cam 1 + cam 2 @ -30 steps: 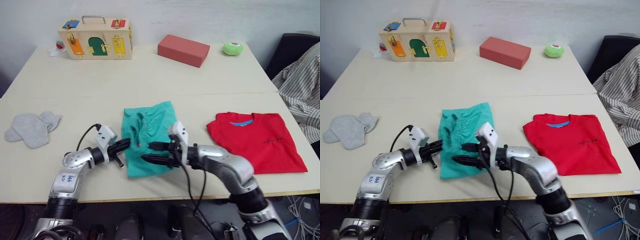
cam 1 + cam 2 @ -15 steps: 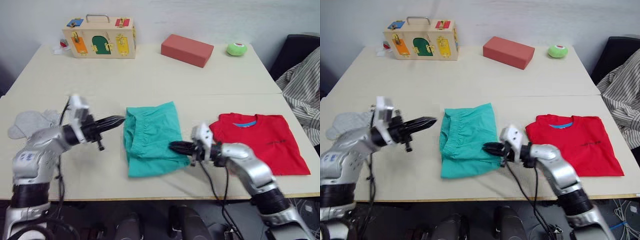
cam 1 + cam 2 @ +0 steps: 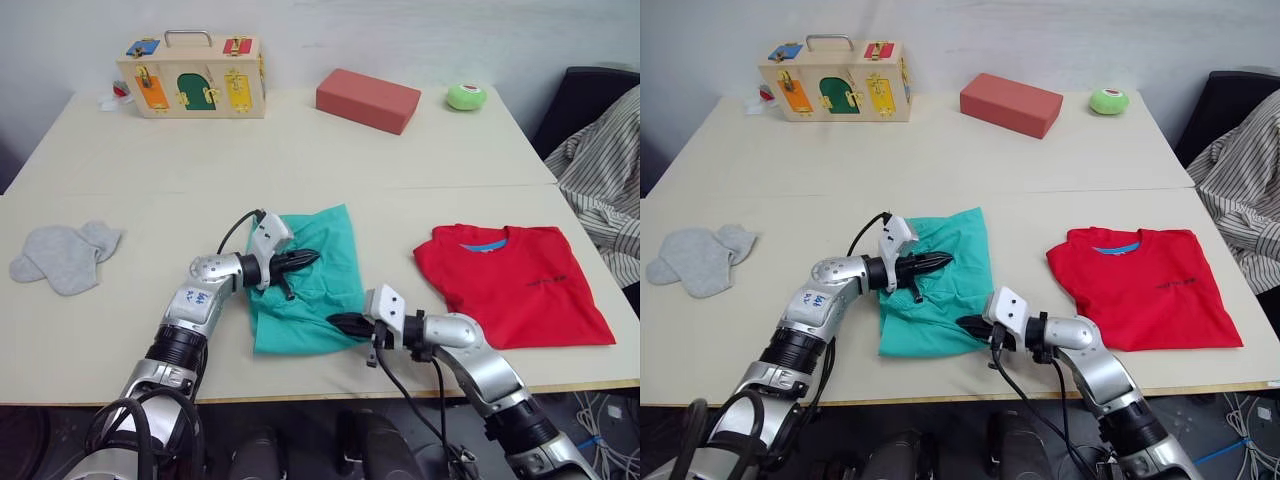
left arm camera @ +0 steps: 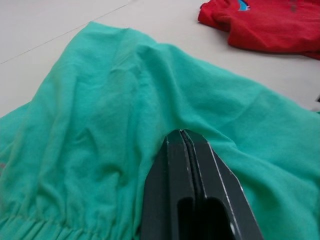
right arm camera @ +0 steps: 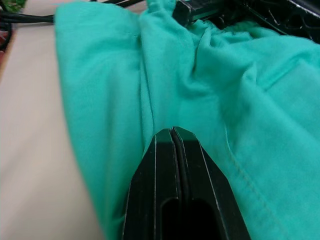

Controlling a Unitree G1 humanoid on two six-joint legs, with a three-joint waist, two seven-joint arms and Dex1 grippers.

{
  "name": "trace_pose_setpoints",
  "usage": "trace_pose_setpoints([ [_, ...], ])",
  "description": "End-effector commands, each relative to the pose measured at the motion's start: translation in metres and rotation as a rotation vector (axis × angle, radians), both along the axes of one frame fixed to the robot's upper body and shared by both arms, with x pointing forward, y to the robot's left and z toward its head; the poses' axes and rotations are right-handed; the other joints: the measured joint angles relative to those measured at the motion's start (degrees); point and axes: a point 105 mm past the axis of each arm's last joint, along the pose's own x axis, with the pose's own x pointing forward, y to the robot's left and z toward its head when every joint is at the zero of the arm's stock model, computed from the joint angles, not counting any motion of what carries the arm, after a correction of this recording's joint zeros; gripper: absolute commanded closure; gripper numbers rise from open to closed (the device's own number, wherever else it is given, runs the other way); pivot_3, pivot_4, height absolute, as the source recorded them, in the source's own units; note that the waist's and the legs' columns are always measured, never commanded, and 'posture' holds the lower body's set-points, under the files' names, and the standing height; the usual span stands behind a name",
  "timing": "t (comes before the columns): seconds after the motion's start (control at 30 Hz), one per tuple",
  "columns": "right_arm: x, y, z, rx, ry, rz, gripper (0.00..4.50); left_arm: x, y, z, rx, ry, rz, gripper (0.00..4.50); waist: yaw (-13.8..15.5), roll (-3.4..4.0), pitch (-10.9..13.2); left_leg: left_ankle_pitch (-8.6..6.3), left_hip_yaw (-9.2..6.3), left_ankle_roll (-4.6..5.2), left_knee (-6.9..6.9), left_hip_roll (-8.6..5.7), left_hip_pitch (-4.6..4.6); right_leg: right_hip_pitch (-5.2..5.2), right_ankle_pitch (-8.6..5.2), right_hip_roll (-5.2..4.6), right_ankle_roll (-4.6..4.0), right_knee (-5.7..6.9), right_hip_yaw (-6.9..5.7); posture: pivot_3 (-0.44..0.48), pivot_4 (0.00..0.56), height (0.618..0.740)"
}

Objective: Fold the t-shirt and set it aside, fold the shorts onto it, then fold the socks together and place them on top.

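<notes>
I see a pale beige counter point(image 3: 300, 150), made of two tops butted together along a seam that runs across the middle. Behind it stands a plain white wall point(image 3: 400, 30). At the far edge sit a wooden latch box point(image 3: 190, 77), a salmon block point(image 3: 367, 99) and a green ball point(image 3: 465, 96), well apart from each other. On my right a dark chair point(image 3: 590, 95) carries striped cloth point(image 3: 605, 175). Cables point(image 3: 600, 430) lie on the floor below.
</notes>
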Motion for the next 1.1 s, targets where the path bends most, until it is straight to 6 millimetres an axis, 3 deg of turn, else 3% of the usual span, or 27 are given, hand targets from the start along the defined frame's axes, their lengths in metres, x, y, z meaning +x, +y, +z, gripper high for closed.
trace_pose_setpoints([
  [0.03,-0.009,-0.010,0.004,0.024,0.033,0.013,4.46,-0.010,0.023,-0.014,-0.046,-0.019,0.029,4.50,-0.1,0.00,0.0,0.00,0.00,0.00,-0.02,0.01,0.04,0.02,0.00,0.00,0.00,0.00,0.01,0.000,0.150,0.740],
  [0.07,-0.010,-0.011,0.007,0.038,0.040,0.013,4.46,-0.013,0.023,-0.010,-0.073,-0.045,0.014,4.50,-0.1,0.00,0.0,0.00,0.00,0.00,-0.03,0.02,0.05,0.03,0.00,0.00,0.00,0.00,-0.01,0.000,0.150,0.740],
  [0.17,0.000,-0.018,0.057,0.243,0.056,-0.042,4.46,-0.044,0.022,0.031,-0.159,-0.135,-0.161,4.50,-0.2,0.00,0.1,0.00,-0.02,-0.01,-0.03,0.04,-0.04,-0.05,0.00,0.00,-0.01,0.03,-0.02,0.000,0.150,0.740],
  [0.23,0.007,-0.017,0.068,0.277,0.049,-0.054,4.46,-0.053,0.021,0.033,-0.149,-0.123,-0.207,4.50,-0.1,-0.03,0.1,0.02,-0.05,-0.04,0.00,0.05,-0.07,-0.09,0.01,-0.01,-0.03,0.10,-0.02,0.000,0.150,0.740],
  [0.37,0.035,-0.004,0.065,0.237,-0.014,-0.104,4.46,-0.058,0.020,0.017,-0.080,-0.078,-0.187,4.50,0.2,-0.05,0.1,0.02,-0.17,0.01,0.02,0.01,-0.07,-0.03,0.04,-0.03,-0.08,0.08,-0.10,0.000,0.150,0.740],
  [0.5,0.066,0.015,0.044,0.176,-0.034,-0.175,4.46,-0.048,0.029,-0.007,0.001,-0.049,-0.080,4.50,0.1,-0.04,0.1,0.03,-0.16,0.02,0.01,-0.03,-0.15,-0.05,0.04,-0.04,-0.08,0.03,-0.11,0.000,0.150,0.740],
  [0.57,0.077,0.013,0.034,0.162,-0.029,-0.214,4.46,-0.045,0.035,-0.016,0.003,-0.029,-0.030,4.50,0.1,-0.04,0.1,0.04,-0.12,0.03,0.04,-0.03,-0.22,-0.12,0.04,-0.05,-0.08,0.04,-0.11,0.000,0.150,0.740],
  [0.73,0.075,-0.011,0.033,0.169,-0.015,-0.210,4.46,-0.052,0.050,-0.028,0.013,-0.019,-0.003,4.50,0.1,-0.03,0.1,0.02,-0.05,0.10,0.16,-0.03,-0.19,-0.06,0.04,-0.10,-0.08,0.04,-0.06,0.000,0.150,0.740],
  [0.9,0.060,-0.048,0.063,0.347,0.116,-0.231,4.46,-0.072,0.061,0.005,-0.039,-0.100,-0.066,4.50,-0.3,0.03,0.1,0.00,-0.07,0.11,-0.04,0.02,-0.09,-0.05,0.04,-0.08,-0.08,0.05,-0.05,0.000,0.150,0.740],
  [0.93,0.059,-0.057,0.067,0.354,0.143,-0.254,4.13,-0.077,0.066,0.015,-0.050,-0.123,-0.070,4.50,-0.3,0.06,0.2,0.04,-0.08,0.05,-0.09,0.04,-0.09,-0.09,0.03,-0.07,-0.10,0.05,-0.06,0.000,0.150,0.740],
  [1.0,0.056,-0.071,0.071,0.336,0.212,-0.271,3.89,-0.084,0.074,0.033,-0.061,-0.153,-0.067,4.50,-0.2,0.12,0.2,0.04,-0.11,0.05,-0.09,0.04,-0.12,-0.11,0.03,-0.08,-0.10,0.07,-0.08,0.000,0.150,0.740],
  [1.1,0.053,-0.087,0.074,0.309,0.374,-0.272,2.88,-0.095,0.081,0.052,-0.051,-0.182,-0.074,4.50,0.0,0.15,0.3,-0.09,-0.17,0.26,-0.09,0.03,-0.13,-0.11,0.04,-0.10,-0.13,0.05,-0.11,0.000,0.150,0.740],
])
